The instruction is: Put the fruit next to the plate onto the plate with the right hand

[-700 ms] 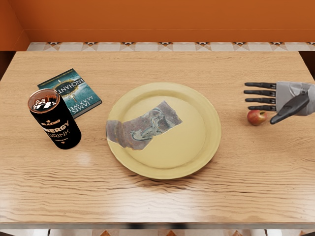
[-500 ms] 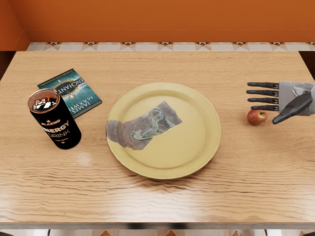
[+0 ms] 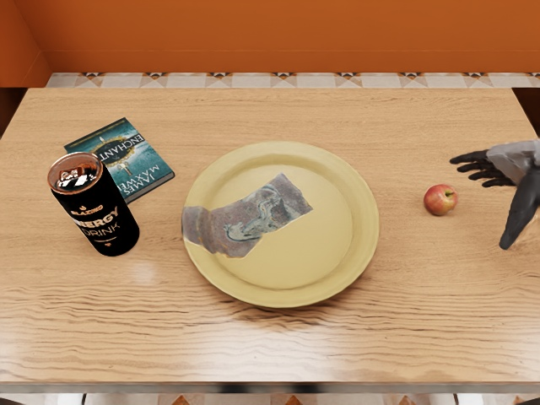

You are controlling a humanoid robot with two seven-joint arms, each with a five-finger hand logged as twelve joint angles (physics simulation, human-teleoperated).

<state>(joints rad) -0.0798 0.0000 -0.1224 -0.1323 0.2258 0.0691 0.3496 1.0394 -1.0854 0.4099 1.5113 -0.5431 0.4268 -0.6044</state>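
Wood-grain tabletop [image 3: 278, 337] fills most of the view, with an orange wall and a tiled strip behind it. Big round yellow plate [image 3: 337, 253] sits about mid-table and carries a flat grey-brown mottled patch [image 3: 246, 216] on its left half; can't tell what the patch is. Far left, a black energy drink can [image 3: 93, 205] stands upright with a reddish top. Just behind it a teal-covered book [image 3: 121, 158] lies flat at an angle, close to the can; touching or not, can't tell. My right hand [image 3: 509, 173] comes in at the right edge, partly cut off by the frame, grey palm with dark fingers [image 3: 477, 160]. My fingers are released: spread loosely, pointing left toward the plate, thumb hanging down toward the near side, holding nothing. The apple [image 3: 440, 200], small and red with a yellowish patch, sits on the tabletop right of the plate, in the gap between the plate rim and my hand. It is off the plate and clear of its rim. My fingertips are near it, a little behind and to the right, not touching it.
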